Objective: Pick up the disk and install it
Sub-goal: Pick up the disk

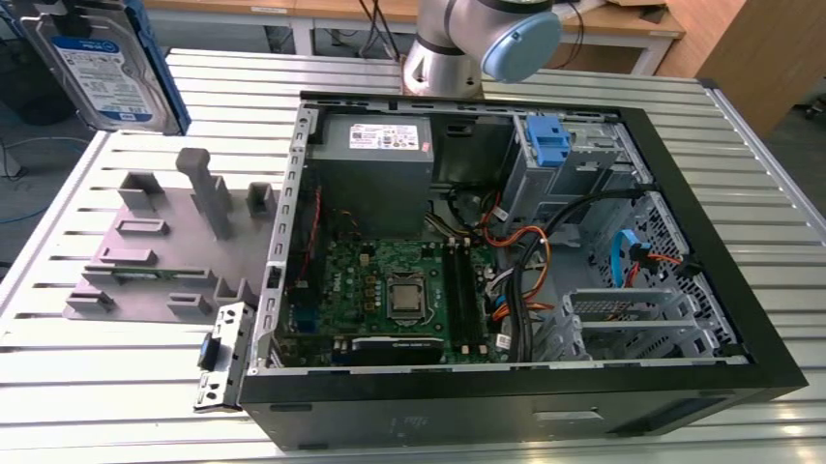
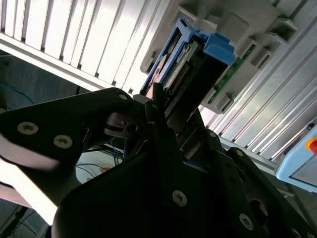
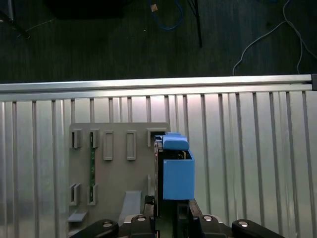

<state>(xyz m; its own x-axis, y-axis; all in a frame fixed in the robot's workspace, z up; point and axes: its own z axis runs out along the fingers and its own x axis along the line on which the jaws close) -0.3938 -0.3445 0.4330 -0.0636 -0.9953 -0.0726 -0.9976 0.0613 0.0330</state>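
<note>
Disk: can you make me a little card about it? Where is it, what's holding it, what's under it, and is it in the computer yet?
disk: silver, with blue side rails, up in the air
held by: gripper, shut on the disk
under it: grey holder on the slatted table
computer: open case, lying on the table at the exterior view's right of the holder
in the computer: not yet
</note>
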